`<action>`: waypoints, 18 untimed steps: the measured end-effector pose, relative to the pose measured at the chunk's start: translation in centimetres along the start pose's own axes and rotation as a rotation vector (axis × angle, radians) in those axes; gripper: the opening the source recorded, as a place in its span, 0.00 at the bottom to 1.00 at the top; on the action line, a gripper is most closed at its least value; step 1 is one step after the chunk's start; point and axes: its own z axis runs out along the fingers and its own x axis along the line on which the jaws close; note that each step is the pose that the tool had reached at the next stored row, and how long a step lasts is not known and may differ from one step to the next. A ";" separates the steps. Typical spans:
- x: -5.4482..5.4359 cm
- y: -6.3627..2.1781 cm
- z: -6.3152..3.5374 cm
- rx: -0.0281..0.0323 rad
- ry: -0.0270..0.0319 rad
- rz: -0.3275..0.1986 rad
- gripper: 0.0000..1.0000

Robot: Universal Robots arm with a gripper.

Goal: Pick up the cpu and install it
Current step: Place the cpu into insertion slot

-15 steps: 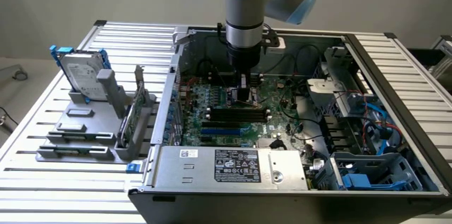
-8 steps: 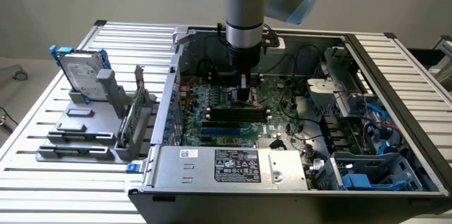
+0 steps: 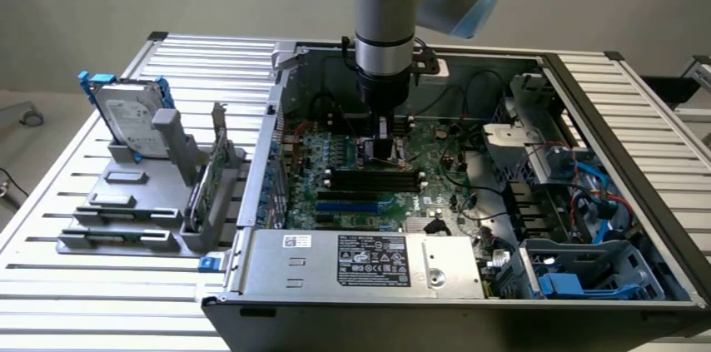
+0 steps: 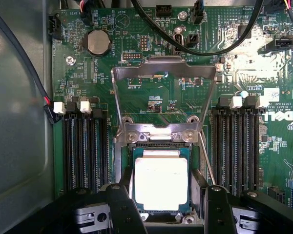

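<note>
Cpu is lying flat, metal top up, inside the socket. You are seeing it sitting square within the socket walls, with the load plate standing raised just beyond it.

Reading across the exterior view from its left:

1. You are looking at a slatted table carrying a grey rack. The rack is holding a hard drive upright at its far end.
2. Just beside the rack, the case is lying open side up, exposing the board. The power supply is sitting along the case's near edge.
3. The arm is reaching straight down into the case. The gripper is hanging low over the middle of the board, just behind the black memory slots.
4. At the exterior view's right, a bay with blue cables is occupying the end of the case.

In the wrist view, you are seeing the gripper straddling the cpu. Its fingers are standing wide, one along each opposite edge of the chip. The fingers are closed on the cpu, clamping it. Banks of memory slots are flanking the socket on both sides. A coin cell is sitting on the board beyond the load plate, off to one side.
</note>
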 end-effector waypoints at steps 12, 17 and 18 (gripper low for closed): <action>0.1 0.00 0.00 -0.0001 0.0000 0.000 0.63; 0.3 -0.01 -0.01 0.0001 -0.0001 0.000 0.63; 0.3 -0.01 0.00 0.0000 -0.0001 0.000 0.63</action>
